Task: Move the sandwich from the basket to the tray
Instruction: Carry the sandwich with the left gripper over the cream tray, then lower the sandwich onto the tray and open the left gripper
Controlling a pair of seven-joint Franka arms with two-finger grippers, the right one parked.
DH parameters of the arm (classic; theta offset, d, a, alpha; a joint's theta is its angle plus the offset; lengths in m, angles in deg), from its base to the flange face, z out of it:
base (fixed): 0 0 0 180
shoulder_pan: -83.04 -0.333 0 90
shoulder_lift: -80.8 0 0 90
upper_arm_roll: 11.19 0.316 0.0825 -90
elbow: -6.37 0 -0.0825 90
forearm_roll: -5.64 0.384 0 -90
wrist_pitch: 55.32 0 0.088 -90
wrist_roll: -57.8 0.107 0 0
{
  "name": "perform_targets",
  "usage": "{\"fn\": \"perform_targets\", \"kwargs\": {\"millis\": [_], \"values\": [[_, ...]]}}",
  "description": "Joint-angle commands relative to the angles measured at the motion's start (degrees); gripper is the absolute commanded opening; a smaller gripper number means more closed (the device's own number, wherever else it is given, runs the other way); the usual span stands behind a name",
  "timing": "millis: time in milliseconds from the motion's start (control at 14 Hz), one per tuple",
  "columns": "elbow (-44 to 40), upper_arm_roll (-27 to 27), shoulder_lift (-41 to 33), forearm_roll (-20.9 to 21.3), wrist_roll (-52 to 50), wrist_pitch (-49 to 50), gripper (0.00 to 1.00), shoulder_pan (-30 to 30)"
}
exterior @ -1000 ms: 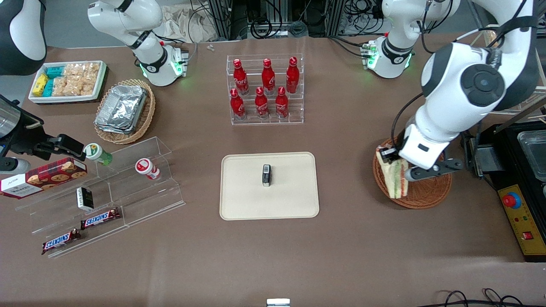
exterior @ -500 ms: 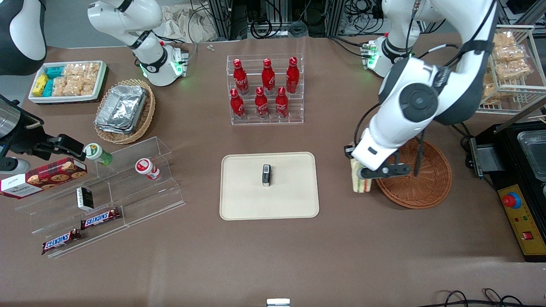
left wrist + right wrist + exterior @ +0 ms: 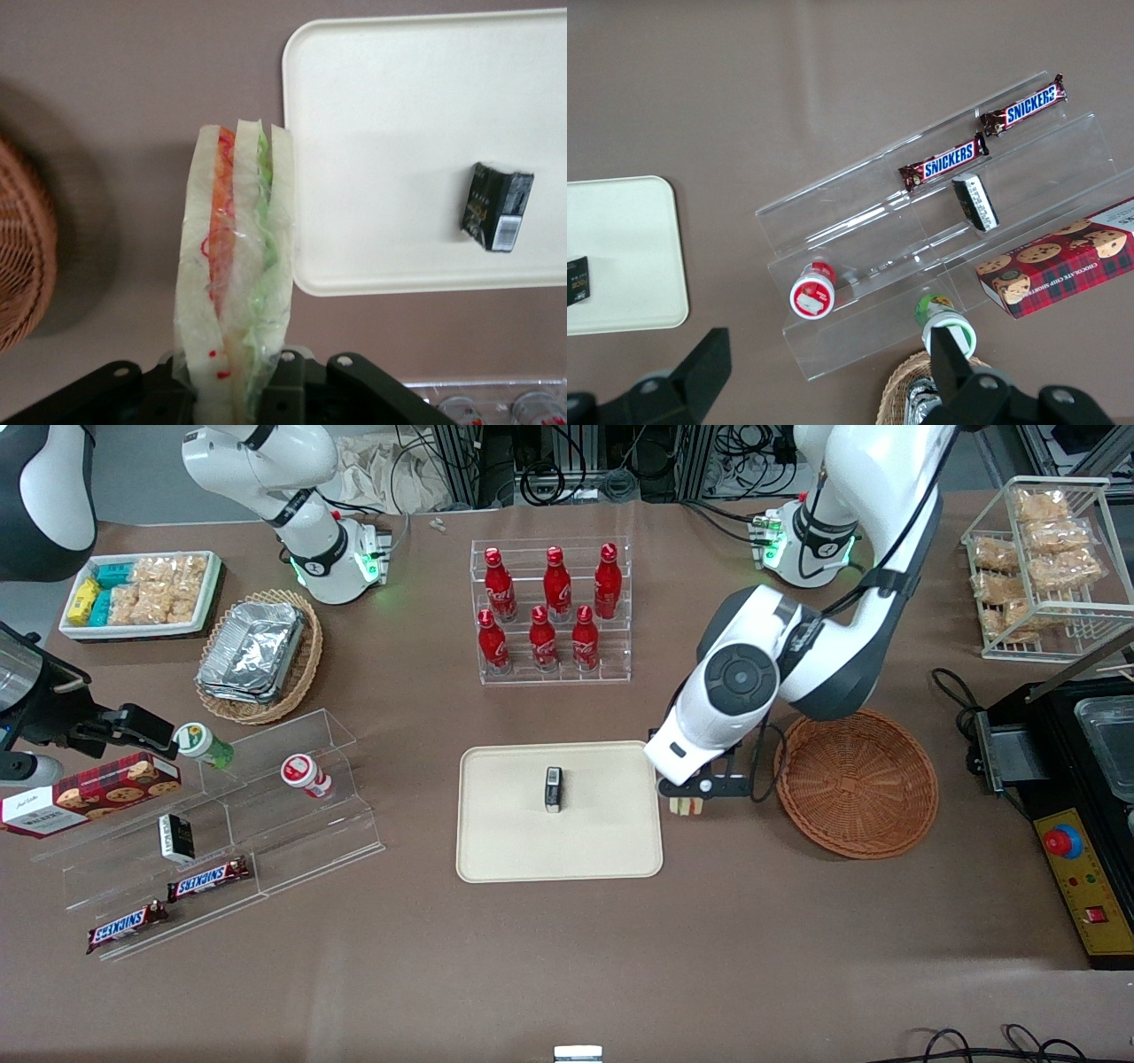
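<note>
My left gripper point(image 3: 687, 797) is shut on the clear-wrapped sandwich point(image 3: 235, 266), a wedge of pale bread with red and green layers. It holds it above the bare table between the reddish-brown wicker basket point(image 3: 856, 781) and the cream tray point(image 3: 496, 841), right beside the tray's rim. In the front view only the sandwich's tip point(image 3: 687, 807) shows below the arm. The gripper point(image 3: 237, 390) shows clamped on the wedge's wide end. The basket point(image 3: 22, 257) is empty. A small dark box point(image 3: 553, 789) stands on the tray point(image 3: 372, 97); it also shows in the left wrist view point(image 3: 497, 206).
A clear rack of red bottles point(image 3: 551, 613) stands farther from the front camera than the tray. A clear stepped shelf point(image 3: 221, 824) with snack bars and small jars lies toward the parked arm's end. A black machine point(image 3: 1076, 797) and a wire rack of snacks point(image 3: 1041, 558) stand toward the working arm's end.
My gripper has carried the sandwich up out of the basket and sideways to the tray's edge. The basket is now empty.
</note>
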Motion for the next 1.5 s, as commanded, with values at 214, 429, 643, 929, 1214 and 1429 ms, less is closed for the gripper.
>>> {"fn": "perform_targets", "kwargs": {"millis": [214,429,643,929,1214,1429], "values": [[-8.29,0.50,10.62,3.08,-4.74,-3.54,0.00,4.18],[-8.12,0.50,12.21,3.08,-6.79,-7.77,0.00,4.98],[-8.21,0.50,15.46,3.25,-8.97,-11.97,0.00,5.06],[-8.03,0.67,16.43,3.25,-11.54,-13.31,0.13,5.85],[-7.68,0.68,17.22,5.44,-12.94,-13.40,0.99,6.03],[-8.03,0.67,17.05,6.24,-13.21,-13.31,1.00,6.03]]}}
